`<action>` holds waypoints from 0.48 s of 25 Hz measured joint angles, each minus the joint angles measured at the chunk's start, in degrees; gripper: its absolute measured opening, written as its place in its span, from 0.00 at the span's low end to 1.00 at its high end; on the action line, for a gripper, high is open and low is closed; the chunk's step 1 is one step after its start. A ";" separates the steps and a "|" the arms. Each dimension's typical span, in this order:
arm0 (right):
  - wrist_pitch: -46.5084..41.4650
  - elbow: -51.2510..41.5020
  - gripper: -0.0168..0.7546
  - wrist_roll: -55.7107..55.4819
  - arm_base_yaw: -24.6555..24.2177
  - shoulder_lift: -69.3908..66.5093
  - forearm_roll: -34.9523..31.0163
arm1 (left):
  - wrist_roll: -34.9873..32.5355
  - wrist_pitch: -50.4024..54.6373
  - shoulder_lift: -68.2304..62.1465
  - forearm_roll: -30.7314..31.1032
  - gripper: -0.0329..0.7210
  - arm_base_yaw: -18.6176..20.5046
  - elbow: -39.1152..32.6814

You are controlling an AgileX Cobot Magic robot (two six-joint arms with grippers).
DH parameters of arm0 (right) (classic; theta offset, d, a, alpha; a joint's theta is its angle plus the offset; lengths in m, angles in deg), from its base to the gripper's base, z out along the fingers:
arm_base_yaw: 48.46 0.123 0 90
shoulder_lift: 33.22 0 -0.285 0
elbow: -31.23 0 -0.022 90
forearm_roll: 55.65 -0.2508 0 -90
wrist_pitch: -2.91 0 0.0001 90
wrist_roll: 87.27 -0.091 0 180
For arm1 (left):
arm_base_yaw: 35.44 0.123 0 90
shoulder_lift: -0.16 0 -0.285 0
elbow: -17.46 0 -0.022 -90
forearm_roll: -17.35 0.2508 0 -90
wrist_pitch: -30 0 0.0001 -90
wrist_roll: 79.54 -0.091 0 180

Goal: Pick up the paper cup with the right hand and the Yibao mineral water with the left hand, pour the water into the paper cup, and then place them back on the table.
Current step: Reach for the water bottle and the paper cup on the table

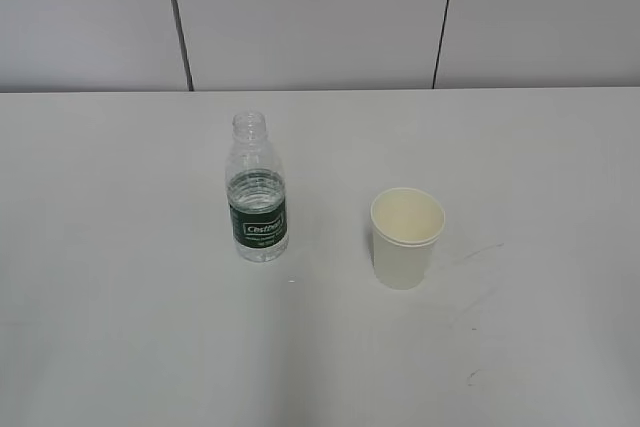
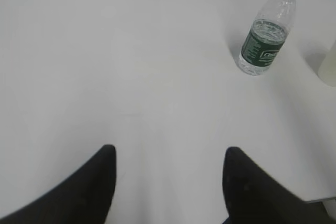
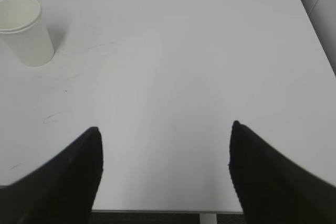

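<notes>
My outside camera looks down at a slant across the bench (image 1: pixel 120 347) toward the back wall, bottle (image 1: pixel 258 192) left and cup (image 1: pixel 406 237) right. My left wrist camera looks forward past my left claw (image 2: pixel 168 153), catching the same bottle (image 2: pixel 265 30) far at upper right. My right wrist camera looks past my right claw (image 3: pixel 165 129), with the cup (image 3: pixel 23 30) far at upper left.

The left wrist view's right edge crops the paper cup (image 2: pixel 329 65); its label's small print stays illegible.

Capless Yibao mineral water (image 1: pixel 258 192) upright, paper cup (image 1: pixel 406 236) beside — apart
</notes>
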 joint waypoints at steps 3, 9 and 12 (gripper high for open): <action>0.00 0.00 0.78 0.00 0.00 0.00 0.00 | 0.00 0.00 0.00 0.00 0.58 0.00 0.00; 0.00 0.00 0.78 0.12 0.00 0.00 0.00 | 0.00 0.00 0.00 0.00 0.58 0.00 0.00; 0.00 0.00 0.78 0.12 0.00 0.00 0.00 | 0.00 0.00 0.00 -0.02 0.58 0.00 0.00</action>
